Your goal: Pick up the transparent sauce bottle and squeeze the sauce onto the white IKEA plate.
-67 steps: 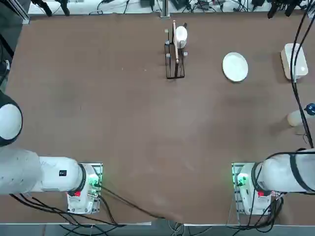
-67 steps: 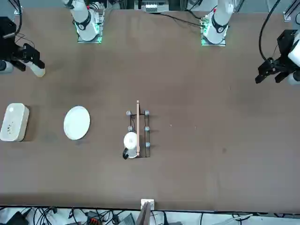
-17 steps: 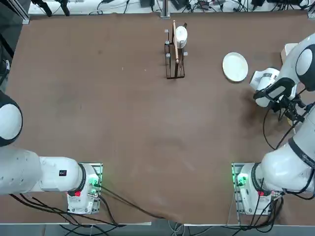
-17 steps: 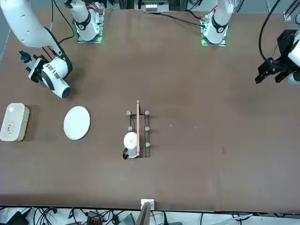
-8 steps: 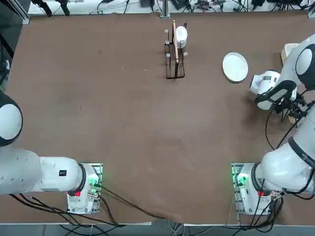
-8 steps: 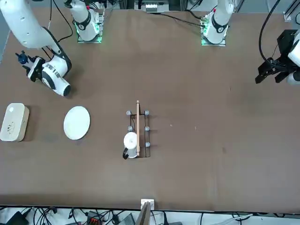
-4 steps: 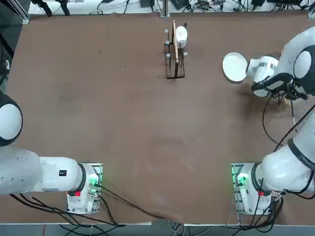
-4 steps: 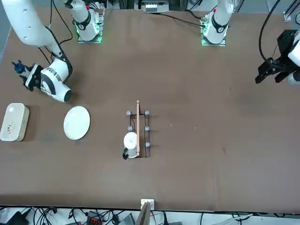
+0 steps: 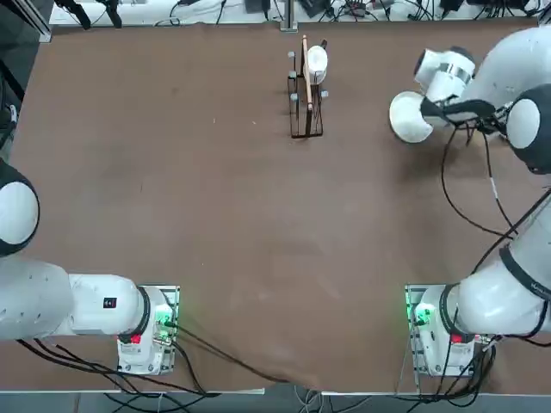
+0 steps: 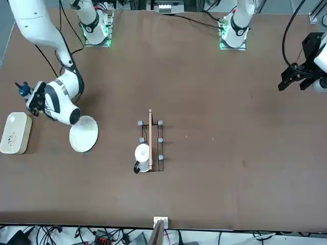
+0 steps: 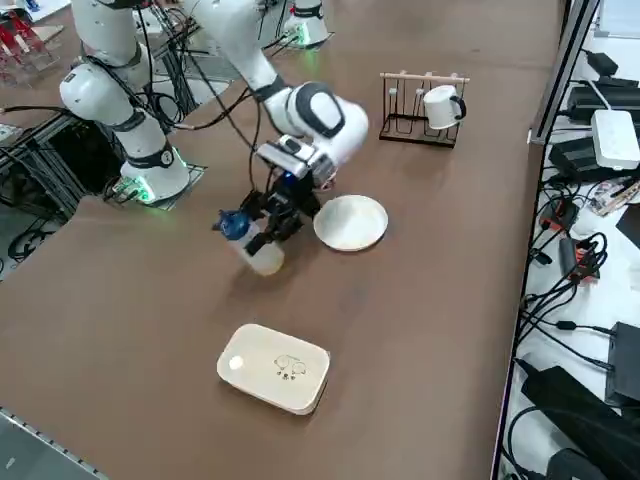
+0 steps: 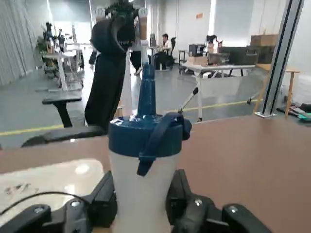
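R gripper (image 12: 143, 201) closed round transp. sauce bottle (image 12: 145, 167), blue cap clear of the fingers; bottle's near upper L of front view, spout toward L edge. White IKEA plate (image 10: 84, 134) also L side of front view, just R of white block (image 10: 16, 133). Wire rack (image 10: 157, 148) w/ white mug (image 10: 143, 155) near centre, same view.

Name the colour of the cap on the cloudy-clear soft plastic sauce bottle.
Dark blue, nozzle and strap included; the right wrist view shows it best.
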Action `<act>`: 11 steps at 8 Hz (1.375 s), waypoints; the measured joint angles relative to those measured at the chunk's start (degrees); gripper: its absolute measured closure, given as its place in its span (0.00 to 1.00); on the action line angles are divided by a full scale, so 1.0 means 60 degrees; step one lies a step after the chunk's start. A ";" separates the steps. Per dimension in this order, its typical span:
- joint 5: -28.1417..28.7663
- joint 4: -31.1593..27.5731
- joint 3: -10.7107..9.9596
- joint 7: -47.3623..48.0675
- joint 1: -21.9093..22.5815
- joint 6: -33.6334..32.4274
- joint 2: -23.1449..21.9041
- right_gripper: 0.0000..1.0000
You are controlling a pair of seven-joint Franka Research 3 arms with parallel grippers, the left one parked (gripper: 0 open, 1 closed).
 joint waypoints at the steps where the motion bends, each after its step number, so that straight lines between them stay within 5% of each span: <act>1: 0.0646 0.0382 0.0008 -0.0764 0.0314 0.0011 0.0009 0.49; 5: 0.2694 0.1799 0.0075 -0.3506 0.1497 0.0290 0.0230 0.49; 11: 0.6485 0.3998 0.0256 -0.7929 0.1631 0.0727 0.0629 0.50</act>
